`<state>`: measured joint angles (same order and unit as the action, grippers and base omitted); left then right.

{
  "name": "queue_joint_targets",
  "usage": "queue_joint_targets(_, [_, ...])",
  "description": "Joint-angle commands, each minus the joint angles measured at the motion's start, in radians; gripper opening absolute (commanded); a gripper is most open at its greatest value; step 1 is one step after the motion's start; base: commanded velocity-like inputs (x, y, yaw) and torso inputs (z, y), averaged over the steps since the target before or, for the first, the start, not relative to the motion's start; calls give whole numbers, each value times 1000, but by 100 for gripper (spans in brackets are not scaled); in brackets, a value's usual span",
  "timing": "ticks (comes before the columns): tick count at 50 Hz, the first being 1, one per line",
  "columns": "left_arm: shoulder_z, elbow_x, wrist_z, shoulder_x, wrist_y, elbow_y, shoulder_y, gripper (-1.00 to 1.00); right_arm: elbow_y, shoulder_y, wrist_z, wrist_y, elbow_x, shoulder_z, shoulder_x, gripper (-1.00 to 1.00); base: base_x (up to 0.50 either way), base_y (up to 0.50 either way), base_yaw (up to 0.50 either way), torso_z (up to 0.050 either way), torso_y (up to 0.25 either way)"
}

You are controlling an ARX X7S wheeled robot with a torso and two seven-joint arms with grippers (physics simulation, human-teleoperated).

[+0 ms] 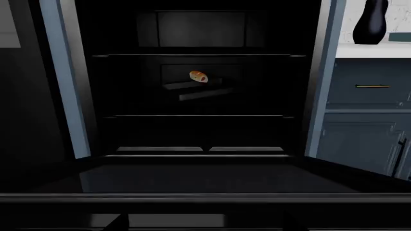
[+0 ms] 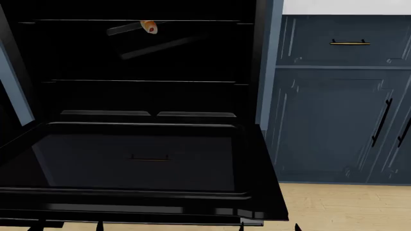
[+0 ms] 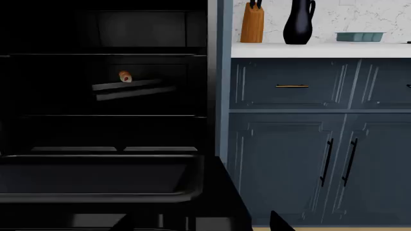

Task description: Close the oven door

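The oven door [image 2: 141, 163] hangs fully open, a glossy black slab lying flat in front of the dark oven cavity. It also fills the foreground in the left wrist view [image 1: 205, 178] and the right wrist view [image 3: 96, 178]. My left gripper [image 2: 67, 226] sits just in front of the door's front edge near its left end, jaws spread and holding nothing [image 1: 202, 224]. My right gripper [image 2: 270, 227] is by the door's front right corner, also spread and holding nothing [image 3: 202, 224]. Only the dark fingertips show.
Inside the oven are wire racks and a tray carrying a small orange food item [image 2: 148, 26]. Right of the oven stand a navy drawer with a brass handle [image 2: 350, 43] and cabinet doors with black bar handles [image 2: 382, 122]. A knife block [image 3: 251, 21] and a black vase [image 3: 299, 21] sit on the counter.
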<state>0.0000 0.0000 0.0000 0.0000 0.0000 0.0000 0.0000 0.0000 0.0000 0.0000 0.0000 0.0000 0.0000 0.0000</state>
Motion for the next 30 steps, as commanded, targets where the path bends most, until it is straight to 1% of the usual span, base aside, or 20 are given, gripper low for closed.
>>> queue_joint_targets(1, [11, 0, -11, -10, 0, 0, 0, 100, 0, 0, 13, 0, 0, -13, 9, 100, 0, 0, 0, 0, 0])
queue_joint_targets(9, [55, -17, -45, -36, -15, -5, -5, 100, 10, 4, 33, -7, 56, -36, 36, 100, 0, 0, 0, 0, 0])
queue_joint_targets(21, [78, -41, -74, -58, -4, -10, -5, 100, 1, 3, 72, 5, 69, -65, 58, 100, 0, 0, 0, 0, 0])
queue_joint_targets(27, [86, -47, -90, -67, -20, 0, -6, 100, -2, 0, 84, -7, 71, -78, 67, 100, 0, 0, 0, 0, 0])
queue_joint_targets(30, [90, -55, -91, -71, -2, 4, 0, 100, 14, 4, 84, -18, 82, -79, 71, 100, 0, 0, 0, 0, 0])
